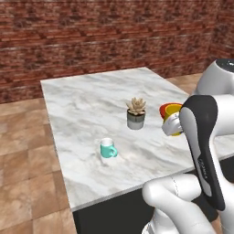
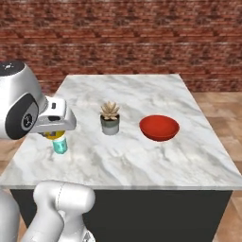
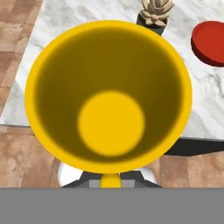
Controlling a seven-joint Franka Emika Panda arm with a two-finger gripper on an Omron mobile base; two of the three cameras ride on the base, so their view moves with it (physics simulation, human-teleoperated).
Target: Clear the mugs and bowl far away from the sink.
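My gripper (image 3: 111, 181) is shut on the yellow mug (image 3: 108, 94), whose open mouth faces the hand camera. The mug hangs above the counter's left front part. In the right base view a bit of the yellow mug (image 2: 52, 135) shows under the hand, just above the teal mug (image 2: 60, 145). The teal mug (image 1: 108, 148) stands upright on the marble. The red bowl (image 2: 159, 126) rests on the right side of the counter, right of the potted plant. The sink is out of view.
A grey pot with a succulent (image 2: 110, 118) stands mid-counter between the teal mug and the bowl. The marble counter (image 2: 142, 90) is an island with tiled floor around it and a brick wall behind. Its far half is bare.
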